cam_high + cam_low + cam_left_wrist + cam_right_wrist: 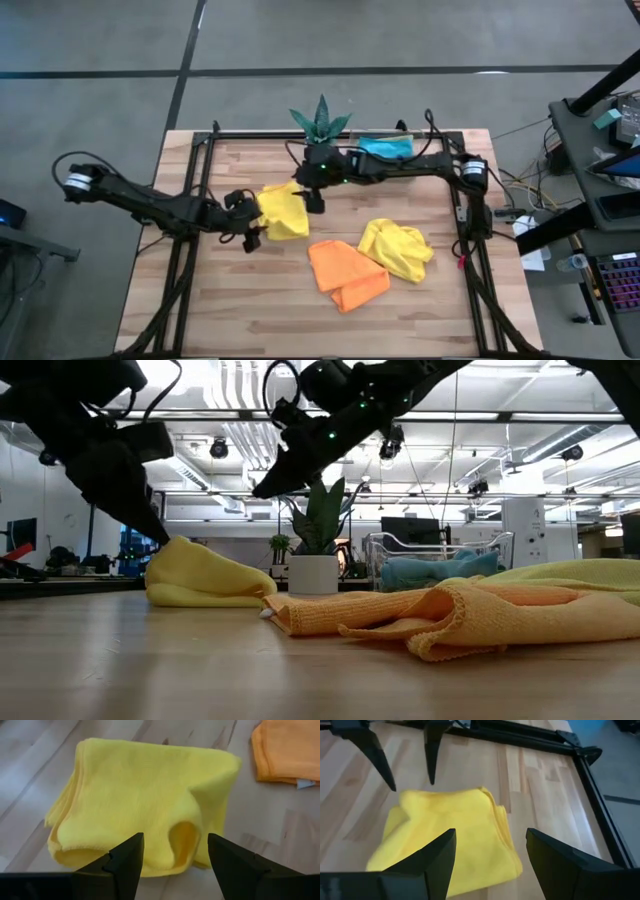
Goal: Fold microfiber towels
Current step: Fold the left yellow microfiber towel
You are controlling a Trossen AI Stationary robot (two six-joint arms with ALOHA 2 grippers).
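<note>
The folded yellow towel (284, 212) lies left of the table's centre. The left gripper (250, 238) hovers at its seven o'clock, fingers spread, gripping nothing. The right gripper (314, 202) hangs at its two o'clock, also spread and empty. The orange towel (345, 272) and a crumpled yellow towel (397, 248) lie toward four o'clock — apparently touching — and the blue towel (386, 147) sits in the clear tray (378, 547) at the far edge.

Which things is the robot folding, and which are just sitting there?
For the job:
- folded yellow towel
- crumpled yellow towel
- orange towel
- blue towel, in the tray

Just sitting there:
- potted plant
- clear tray
</note>
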